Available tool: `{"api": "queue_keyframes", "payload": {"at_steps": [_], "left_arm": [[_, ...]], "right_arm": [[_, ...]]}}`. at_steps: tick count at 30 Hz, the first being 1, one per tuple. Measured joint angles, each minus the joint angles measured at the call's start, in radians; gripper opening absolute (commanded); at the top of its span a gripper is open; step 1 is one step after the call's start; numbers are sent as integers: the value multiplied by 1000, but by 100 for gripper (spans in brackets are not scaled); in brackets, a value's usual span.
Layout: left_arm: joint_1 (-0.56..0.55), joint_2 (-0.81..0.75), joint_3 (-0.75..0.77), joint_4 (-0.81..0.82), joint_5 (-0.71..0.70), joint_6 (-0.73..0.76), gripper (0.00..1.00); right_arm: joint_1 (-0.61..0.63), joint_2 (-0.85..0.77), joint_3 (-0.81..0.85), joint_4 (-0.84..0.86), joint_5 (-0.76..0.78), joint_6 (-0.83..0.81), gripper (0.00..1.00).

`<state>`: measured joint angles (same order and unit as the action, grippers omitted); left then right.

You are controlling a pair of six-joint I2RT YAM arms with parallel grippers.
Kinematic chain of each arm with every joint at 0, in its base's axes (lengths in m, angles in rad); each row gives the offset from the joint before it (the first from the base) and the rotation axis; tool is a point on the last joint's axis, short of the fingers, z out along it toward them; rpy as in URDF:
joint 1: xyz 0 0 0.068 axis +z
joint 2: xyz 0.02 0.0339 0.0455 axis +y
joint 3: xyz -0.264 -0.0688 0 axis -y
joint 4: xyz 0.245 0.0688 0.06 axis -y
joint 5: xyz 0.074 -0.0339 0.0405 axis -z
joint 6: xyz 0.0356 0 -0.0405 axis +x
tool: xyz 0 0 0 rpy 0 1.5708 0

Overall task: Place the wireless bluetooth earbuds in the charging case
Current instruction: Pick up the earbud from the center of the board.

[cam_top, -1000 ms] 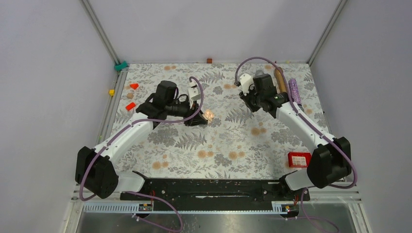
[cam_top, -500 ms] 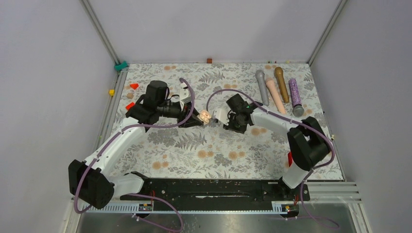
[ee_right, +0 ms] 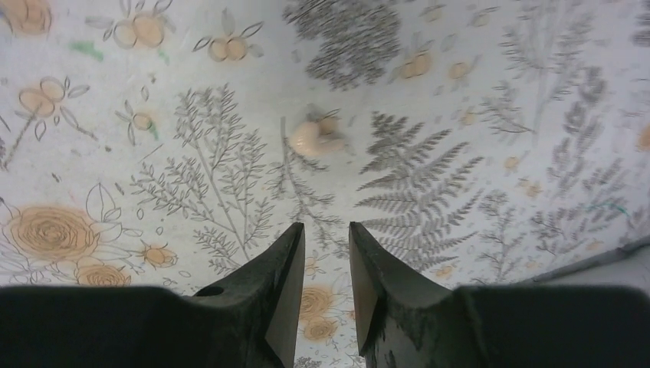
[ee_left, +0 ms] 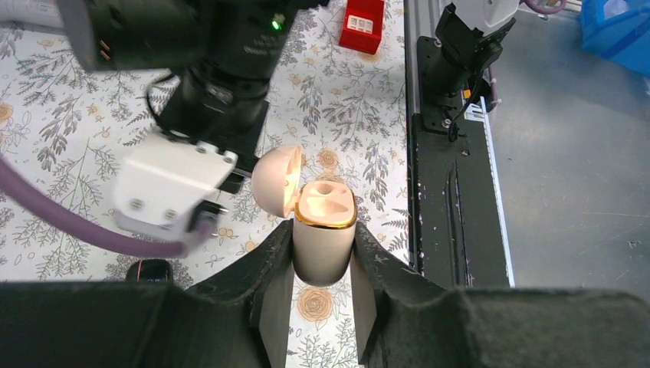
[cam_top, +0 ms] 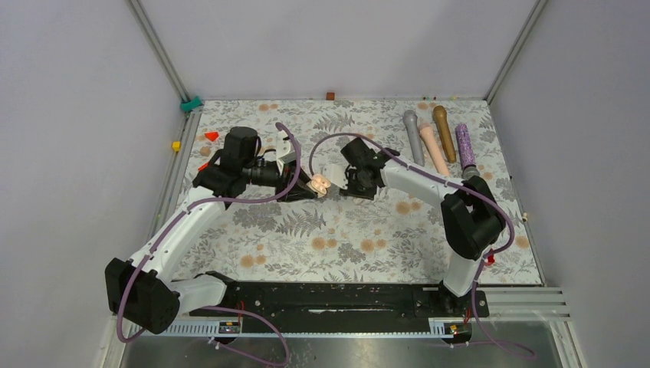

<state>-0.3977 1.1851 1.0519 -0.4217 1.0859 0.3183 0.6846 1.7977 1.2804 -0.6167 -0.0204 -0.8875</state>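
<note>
**Case presented open; both seats empty; right pincer carries nothing**

Finding 1. The left pincer (ee_left: 323, 230) is pinching the small rounded cream-pink plastic charging case (ee_left: 323, 257) by its lower body, one finger on each flank. It holds the case clear of the floral-patterned counter (cam_top: 337, 230). The grip sits below the gold rim, which leaves the mouth unobstructed.

Finding 2. The hinged lid (ee_left: 276, 180) is swung back to one side. The two moulded hollows in the case face away from the left wrist and toward the right arm. I judge this to be deliberate, with the case offered as a steady, open target for loading.

Finding 3. Both hollows look empty in the left wrist view. No wireless earbuds are seated.

Finding 4. The right pincer (ee_right: 326, 228) is narrowly spread with nothing between its fingers. The overhead view places it just beside the case, on the lid side.

Finding 5. A small pale rounded piece (ee_right: 313, 138) lies on the counter ahead of the right pincer. It is blurred, and I judge it a probable earbud but cannot confirm this. No second earbud can be made out in any view.

Assessment. Insertion has not begun. The right pincer would first need to collect the loose piece from the counter. The piece is very small, so a slightly misplaced grip could flick it away.
</note>
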Motion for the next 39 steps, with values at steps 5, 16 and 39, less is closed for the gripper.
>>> {"api": "queue_keyframes", "payload": {"at_steps": [5, 16, 39], "left_arm": [[3, -1, 0, 0, 6, 0, 0], [19, -31, 0, 0, 12, 0, 0], [24, -34, 0, 1, 18, 0, 0]], "right_arm": [[-32, 19, 141, -31, -33, 85, 41], [-12, 47, 0, 86, -13, 134, 61], [96, 79, -100, 256, 143, 82, 55]]}}
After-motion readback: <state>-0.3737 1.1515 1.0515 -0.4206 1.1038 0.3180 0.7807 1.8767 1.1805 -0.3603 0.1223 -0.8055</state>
